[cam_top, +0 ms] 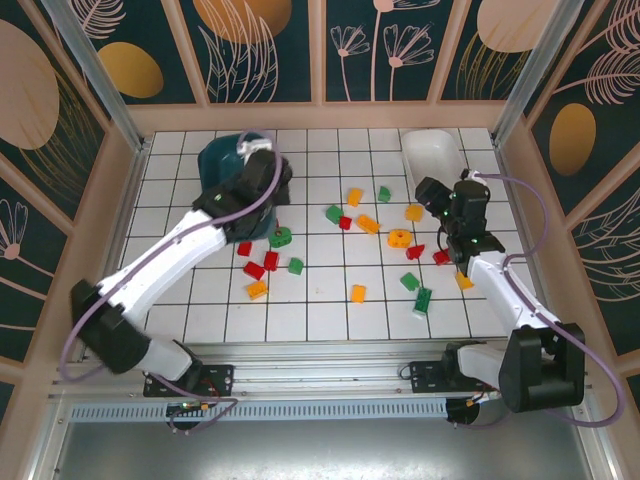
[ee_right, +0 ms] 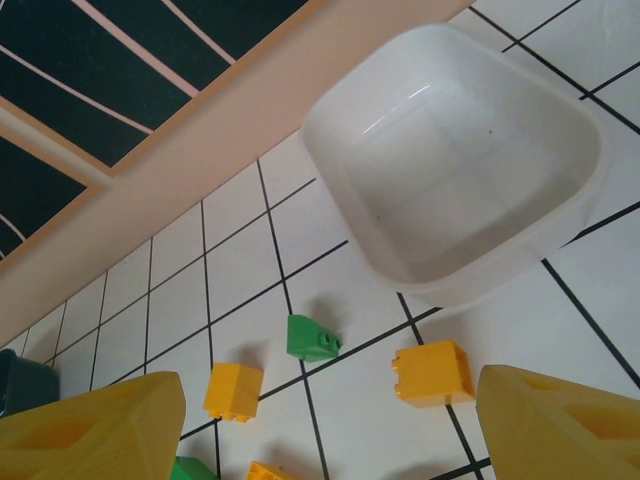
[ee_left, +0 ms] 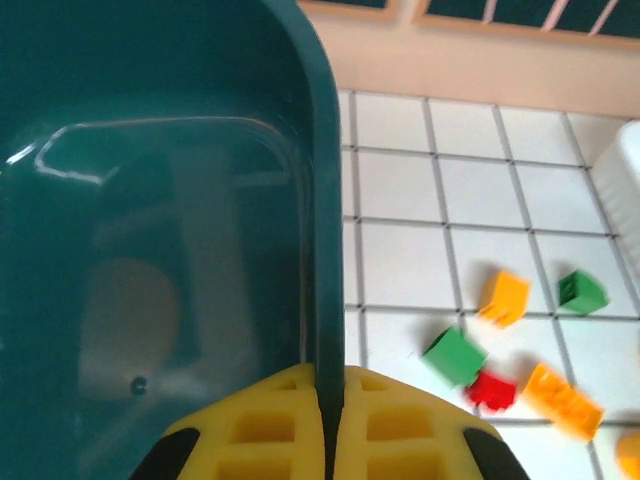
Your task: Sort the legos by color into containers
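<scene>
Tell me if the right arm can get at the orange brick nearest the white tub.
Probably yes: the right arm hangs above the orange brick with jaws open, and nothing covers it; the white tub sits apart.

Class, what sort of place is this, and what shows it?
Probably a robot test enclosure: two arms bolted at a white tiled table, patterned wall panels around it, legos and a teal container.

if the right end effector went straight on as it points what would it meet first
Probably the back wall ahead of the open right end effector, left of the white tub; depth is unclear, so it could touch bare tile first.
</scene>
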Controlling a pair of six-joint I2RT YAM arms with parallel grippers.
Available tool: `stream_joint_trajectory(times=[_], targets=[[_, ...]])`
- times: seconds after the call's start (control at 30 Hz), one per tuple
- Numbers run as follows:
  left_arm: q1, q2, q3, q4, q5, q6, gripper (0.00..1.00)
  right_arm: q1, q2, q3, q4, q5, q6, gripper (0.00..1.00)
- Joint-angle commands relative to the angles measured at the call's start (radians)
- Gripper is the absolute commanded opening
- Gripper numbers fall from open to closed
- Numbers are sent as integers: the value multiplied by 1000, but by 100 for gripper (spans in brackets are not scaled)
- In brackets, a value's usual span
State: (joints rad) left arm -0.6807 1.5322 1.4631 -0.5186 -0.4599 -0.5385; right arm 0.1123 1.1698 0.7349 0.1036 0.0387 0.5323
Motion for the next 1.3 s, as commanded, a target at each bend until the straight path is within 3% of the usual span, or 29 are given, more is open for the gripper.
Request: stream_joint_trajectory(times=[0.0, 0.1, 0.2, 0.4, 0.6, 0.97, 1.1, 1.27], targets=[[-5, 204, 181, 97, 63, 97, 0, -34, 10, 26, 14, -18, -5, 77], [-3, 416, 420, 78, 111, 123, 0, -76, 28, 34, 21, -13, -30, 78], [-2, 594, 631, 38, 77, 139, 0, -128, 77, 76, 13, -19, -89, 77], [42, 833, 902, 5, 124, 108, 0, -223, 332, 342, -118, -117, -248, 84], [94, 909, 910, 38, 202, 57, 0, -288, 590, 596, -245, -168, -337, 88], [141, 982, 882, 77, 246, 32, 0, -319, 887, 854, -352, -220, -440, 90], [152, 1006, 884, 78, 251, 28, 0, -320, 987, 964, -415, -197, -461, 84], [166, 1027, 878, 55, 262, 14, 0, -321, 1060, 1023, -443, -198, -471, 68]])
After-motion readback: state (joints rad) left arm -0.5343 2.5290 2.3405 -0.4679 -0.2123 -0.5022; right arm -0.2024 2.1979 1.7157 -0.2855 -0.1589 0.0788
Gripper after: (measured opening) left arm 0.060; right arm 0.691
